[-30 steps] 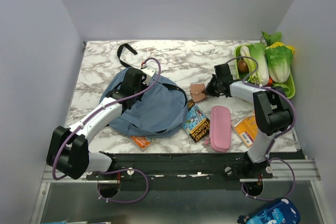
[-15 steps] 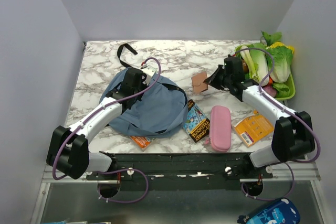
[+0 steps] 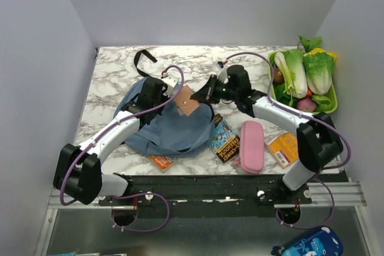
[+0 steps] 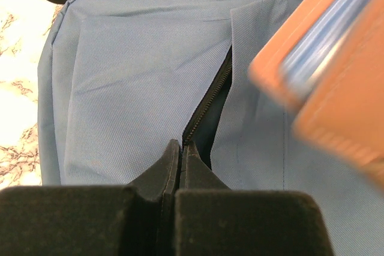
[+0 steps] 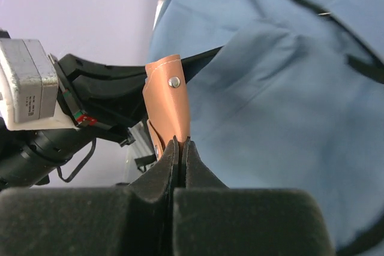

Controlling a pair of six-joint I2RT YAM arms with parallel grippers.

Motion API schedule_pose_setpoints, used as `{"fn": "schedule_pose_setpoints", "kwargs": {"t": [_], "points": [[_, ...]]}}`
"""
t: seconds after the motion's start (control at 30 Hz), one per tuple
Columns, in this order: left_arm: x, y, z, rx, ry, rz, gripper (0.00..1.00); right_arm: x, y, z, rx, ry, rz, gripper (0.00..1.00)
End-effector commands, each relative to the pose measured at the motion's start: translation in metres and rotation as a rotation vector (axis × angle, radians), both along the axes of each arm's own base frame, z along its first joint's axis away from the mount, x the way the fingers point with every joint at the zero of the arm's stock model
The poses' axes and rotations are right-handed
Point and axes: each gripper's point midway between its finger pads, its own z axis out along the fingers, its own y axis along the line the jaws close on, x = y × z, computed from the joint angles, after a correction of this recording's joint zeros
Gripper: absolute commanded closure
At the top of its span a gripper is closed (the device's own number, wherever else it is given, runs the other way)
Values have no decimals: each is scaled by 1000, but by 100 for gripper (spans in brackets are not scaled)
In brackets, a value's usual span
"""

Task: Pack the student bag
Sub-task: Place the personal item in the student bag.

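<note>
The dusty-blue student bag (image 3: 171,125) lies left of centre with a black strap (image 3: 143,57) trailing behind it. My left gripper (image 3: 155,95) is shut on the edge of the bag's open zipper (image 4: 207,103), pinching the fabric (image 4: 144,82). My right gripper (image 3: 207,95) is shut on a tan leather wallet (image 3: 186,100) with a metal stud (image 5: 174,81) and holds it in the air over the bag, close to the left gripper. The wallet shows blurred at the right of the left wrist view (image 4: 336,82). The bag fills the right part of the right wrist view (image 5: 288,88).
A comic-style booklet (image 3: 225,138), a pink pencil case (image 3: 251,146) and an orange packet (image 3: 285,148) lie right of the bag. Another orange packet (image 3: 159,161) pokes out under the bag's near edge. A green tray (image 3: 329,105) of vegetables stands at the back right.
My right gripper has carried the tan wallet leftward from near the vegetable tray to above the bag. The left gripper and bag have stayed put.
</note>
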Motion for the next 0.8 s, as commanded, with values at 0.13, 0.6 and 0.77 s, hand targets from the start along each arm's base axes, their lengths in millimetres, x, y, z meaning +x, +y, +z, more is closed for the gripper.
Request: {"fn": "schedule_pose_setpoints", "kwargs": {"t": [0.13,0.6,0.77], "points": [[7,-5,23,-47,-46,4,100,-9,60,-9,100,40,201,100],[6,-9,26,-61,-33,-6,100,-9,89,-66,55,176,253,99],[7,-8,25,-58,-35,-5,100,-27,97,-92,-1,238,302,100]]}}
